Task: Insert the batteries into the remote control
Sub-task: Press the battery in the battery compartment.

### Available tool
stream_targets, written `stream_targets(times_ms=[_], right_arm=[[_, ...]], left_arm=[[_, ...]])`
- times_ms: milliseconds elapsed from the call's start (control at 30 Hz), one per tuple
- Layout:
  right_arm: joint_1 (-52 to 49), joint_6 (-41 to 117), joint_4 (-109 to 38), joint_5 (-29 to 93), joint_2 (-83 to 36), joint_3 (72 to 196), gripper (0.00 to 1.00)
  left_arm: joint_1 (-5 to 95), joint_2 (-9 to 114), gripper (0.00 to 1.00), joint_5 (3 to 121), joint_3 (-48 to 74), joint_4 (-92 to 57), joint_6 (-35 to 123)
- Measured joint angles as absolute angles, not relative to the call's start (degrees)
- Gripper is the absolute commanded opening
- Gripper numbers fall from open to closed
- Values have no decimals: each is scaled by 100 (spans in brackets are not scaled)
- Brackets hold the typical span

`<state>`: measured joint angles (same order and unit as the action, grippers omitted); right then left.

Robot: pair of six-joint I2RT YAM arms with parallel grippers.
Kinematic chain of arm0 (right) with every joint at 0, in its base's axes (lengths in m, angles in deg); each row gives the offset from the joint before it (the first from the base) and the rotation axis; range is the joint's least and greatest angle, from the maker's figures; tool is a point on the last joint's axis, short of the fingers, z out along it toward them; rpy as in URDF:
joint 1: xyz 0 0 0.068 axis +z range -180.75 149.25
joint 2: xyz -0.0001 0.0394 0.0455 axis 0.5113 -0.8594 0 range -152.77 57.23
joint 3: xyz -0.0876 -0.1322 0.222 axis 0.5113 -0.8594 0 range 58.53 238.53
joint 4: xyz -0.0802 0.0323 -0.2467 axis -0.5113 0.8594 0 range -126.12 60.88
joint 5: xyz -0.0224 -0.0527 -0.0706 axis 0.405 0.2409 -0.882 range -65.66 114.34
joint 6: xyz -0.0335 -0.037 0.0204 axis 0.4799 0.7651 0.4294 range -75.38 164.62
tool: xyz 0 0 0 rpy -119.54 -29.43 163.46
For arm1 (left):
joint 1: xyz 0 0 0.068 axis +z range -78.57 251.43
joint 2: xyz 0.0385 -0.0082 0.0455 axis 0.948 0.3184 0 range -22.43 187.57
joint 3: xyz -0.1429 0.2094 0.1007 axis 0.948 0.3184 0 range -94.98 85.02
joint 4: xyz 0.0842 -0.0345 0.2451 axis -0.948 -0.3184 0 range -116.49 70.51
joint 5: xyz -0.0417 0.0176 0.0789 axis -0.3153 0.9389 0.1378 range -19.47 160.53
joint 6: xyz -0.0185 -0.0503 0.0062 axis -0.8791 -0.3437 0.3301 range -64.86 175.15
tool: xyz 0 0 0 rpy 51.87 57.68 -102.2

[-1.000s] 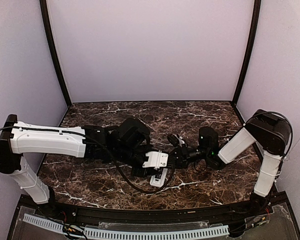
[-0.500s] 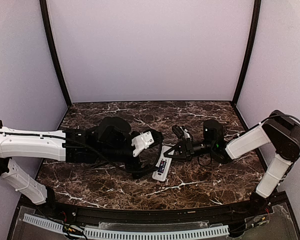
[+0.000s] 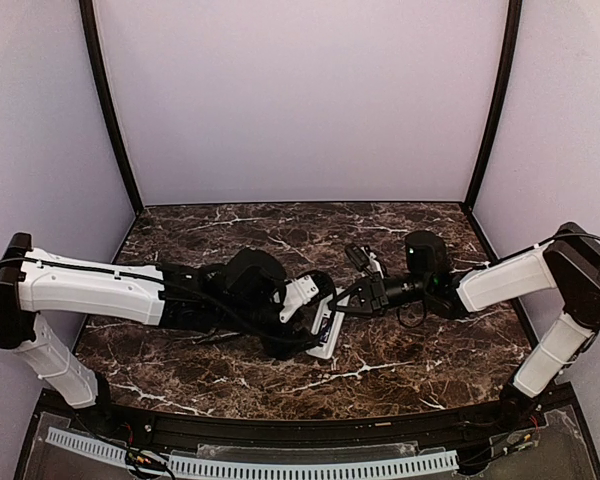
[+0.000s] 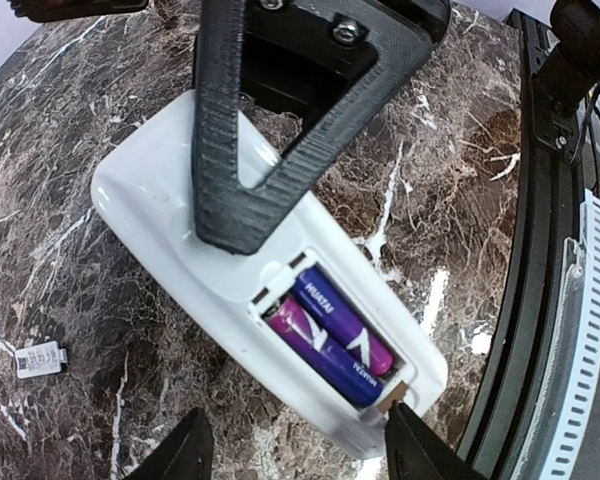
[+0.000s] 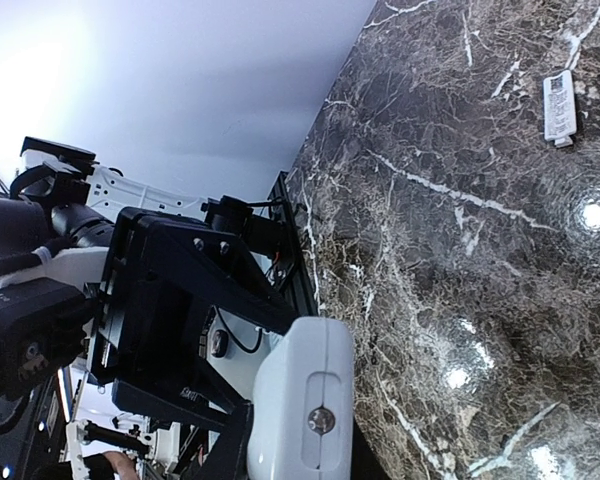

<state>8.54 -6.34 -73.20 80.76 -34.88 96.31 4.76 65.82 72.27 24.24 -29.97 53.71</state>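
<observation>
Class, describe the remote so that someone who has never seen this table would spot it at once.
Find the dark marble table and look near its middle. The remote is the white oblong held back-up in the air there. Its open bay shows two purple batteries, which the tiny white tag nearby lacks.

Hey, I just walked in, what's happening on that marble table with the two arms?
A small white oblong remote control is held back-up above the dark marble table. Its battery bay is uncovered, with two slim purple batteries seated side by side inside. The right tool, shut, grips the remote by one end, holding it up. The left tool hangs open over the battery end, gripping nothing. The batteries look loaded; no cover is on the bay.
</observation>
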Motion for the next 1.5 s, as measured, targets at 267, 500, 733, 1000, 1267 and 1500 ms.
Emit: stream_targets(times_ms=[267, 500, 733, 1000, 1267, 1500], right_arm=[[854, -536, -7204, 7998, -3488, 9633, 0], [854, -512, -7159, 7998, -3488, 9633, 0], [854, -509, -7119, 7996, -3479, 9635, 0], [854, -494, -7124, 7989, -3388, 9635, 0], [843, -518, -7121, 7950, -3386, 9633, 0], [791, -783, -7399, 7849, -3405, 9537, 0]], left_arm=[[640, 6733, 47, 7098, 2295, -3004, 5127], [732, 6807, 46, 6827, 2238, -3006, 5013], [769, 6884, 46, 6387, 2225, -2941, 4860], [863, 6919, 38, 6108, 2225, -2814, 4692], [970, 6988, 26, 6016, 2219, -2792, 4585], [990, 7041, 31, 6060, 2129, -2840, 4543]])
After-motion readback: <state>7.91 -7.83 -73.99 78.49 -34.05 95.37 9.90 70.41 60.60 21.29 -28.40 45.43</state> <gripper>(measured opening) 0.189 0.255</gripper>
